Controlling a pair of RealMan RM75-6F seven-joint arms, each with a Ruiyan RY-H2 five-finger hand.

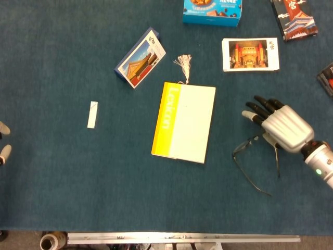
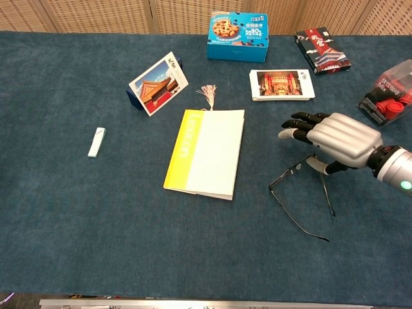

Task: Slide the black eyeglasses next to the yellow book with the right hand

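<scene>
Black thin-framed eyeglasses (image 1: 253, 162) lie lower right on the table, right of the yellow-spined book (image 1: 183, 122); the silver right robot hand (image 1: 278, 126) rests flat, thumb at their frame, apparently to push them bookward.

A table (image 2: 77, 219) covered in dark blue cloth is seen. Near its middle a yellow book (image 2: 205, 153) lies flat, a tassel (image 2: 208, 95) at its top edge. To its right, black glasses (image 2: 299, 199) lie opened, apart from the book. A small white strip (image 2: 96, 142) lies to the left. Farther back are placed a picture box (image 2: 154, 84), a blue cookie box (image 2: 237, 28), a postcard stack (image 2: 281, 84), a dark box (image 2: 323, 50) and a red-and-black pack (image 2: 389, 93).
</scene>
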